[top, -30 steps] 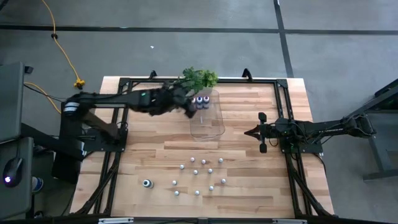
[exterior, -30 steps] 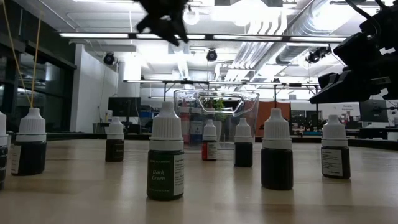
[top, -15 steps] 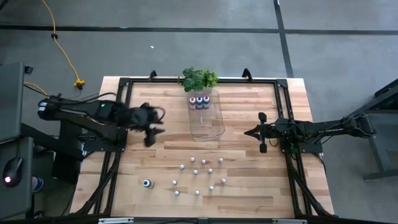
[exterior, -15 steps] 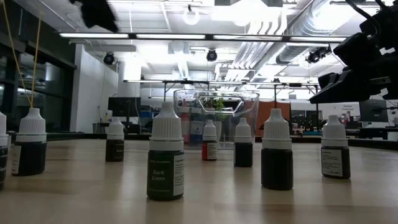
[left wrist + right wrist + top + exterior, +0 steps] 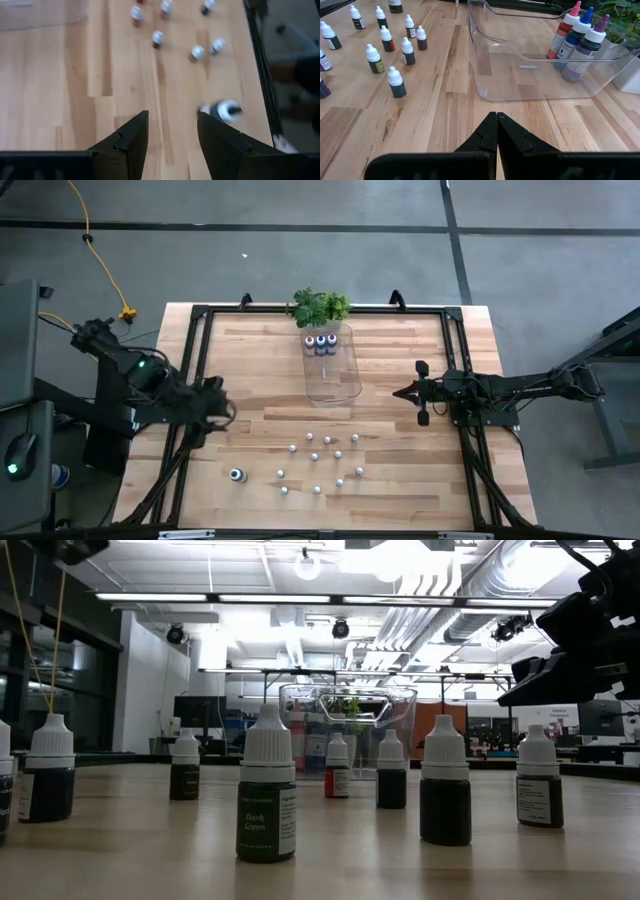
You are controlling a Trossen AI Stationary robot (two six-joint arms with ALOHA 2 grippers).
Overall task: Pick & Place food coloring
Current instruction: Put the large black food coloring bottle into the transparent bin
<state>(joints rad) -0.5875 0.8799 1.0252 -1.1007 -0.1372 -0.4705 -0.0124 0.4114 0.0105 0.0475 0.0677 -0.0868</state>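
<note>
Three bigger food coloring bottles (image 5: 321, 341) with pink, blue and purple tops (image 5: 577, 35) stand upright in the far end of the clear tray (image 5: 335, 380). A fourth bigger bottle (image 5: 237, 474) stands on the table near the front left, and it also shows in the left wrist view (image 5: 225, 110). Several small white-capped bottles (image 5: 320, 465) stand upright in a loose cluster near the front edge. My left gripper (image 5: 215, 406) hangs open over the table's left side, with only bare wood between its fingers (image 5: 172, 120). My right gripper (image 5: 400, 392) rests shut right of the tray (image 5: 496, 116).
A green leafy plant (image 5: 320, 307) stands at the far edge behind the tray. A black frame (image 5: 190, 430) runs along the table's left and right sides. Bare wood lies between the tray and the bottle cluster.
My left gripper has swung from above the tray's far end toward the table's left and near edges, turning as it went. Its fingers stay open and carry nothing. The three bottles in the tray have kept their place.
</note>
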